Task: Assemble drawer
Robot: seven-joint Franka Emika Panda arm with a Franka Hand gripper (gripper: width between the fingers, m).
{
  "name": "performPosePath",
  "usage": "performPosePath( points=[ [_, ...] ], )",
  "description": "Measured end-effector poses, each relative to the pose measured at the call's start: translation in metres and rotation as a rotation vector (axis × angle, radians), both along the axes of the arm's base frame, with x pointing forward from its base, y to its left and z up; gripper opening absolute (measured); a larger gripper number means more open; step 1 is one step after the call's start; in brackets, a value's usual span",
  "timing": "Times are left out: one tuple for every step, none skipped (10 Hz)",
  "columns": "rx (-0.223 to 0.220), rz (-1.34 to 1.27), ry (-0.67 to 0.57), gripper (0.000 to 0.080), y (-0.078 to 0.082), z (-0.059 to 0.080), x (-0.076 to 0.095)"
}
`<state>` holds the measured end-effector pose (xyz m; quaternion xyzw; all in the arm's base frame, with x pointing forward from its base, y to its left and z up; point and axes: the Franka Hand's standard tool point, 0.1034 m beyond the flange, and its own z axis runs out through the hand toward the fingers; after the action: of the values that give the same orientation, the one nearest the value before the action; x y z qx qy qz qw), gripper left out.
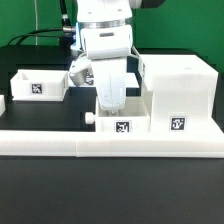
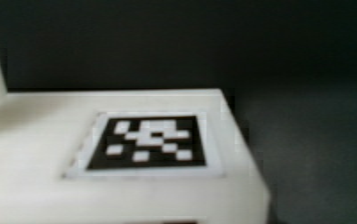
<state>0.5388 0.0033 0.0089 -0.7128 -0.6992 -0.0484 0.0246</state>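
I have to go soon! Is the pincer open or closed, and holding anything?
Pincer: cannot be told; its tips are down at the small white box, too unclear to see.

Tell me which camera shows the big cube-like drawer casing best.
The exterior view: the casing stands almost whole on that view's right, with a tag on its front. The wrist view gives only a blurred close-up of a tagged white surface; whether that belongs to the casing cannot be told.
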Motion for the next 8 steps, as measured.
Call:
performPosePath(
  points=[
    [-0.001, -0.018, -0.001, 0.0041, 0.0003, 0.0002, 0.0005],
    [-0.001, -0.019, -0.001, 0.0041, -0.0002, 0.0001, 0.0004],
    [-0.001, -0.02, -0.001, 0.0041, -0.0006, 0.0001, 0.0004],
    [-0.001, -0.02, -0.001, 0.0041, -0.0004, 0.0001, 0.0004],
    [-0.001, -0.033, -0.006, 0.0041, 0.0034, 0.0001, 0.0017],
    [-0.001, -0.049, -0.005, 0.0041, 0.0051, 0.0001, 0.0019],
    [-0.001, -0.063, -0.004, 0.0041, 0.0064, 0.0001, 0.0019],
    [0.0, -0.081, -0.002, 0.0041, 0.0074, 0.0002, 0.0019]
  ],
)
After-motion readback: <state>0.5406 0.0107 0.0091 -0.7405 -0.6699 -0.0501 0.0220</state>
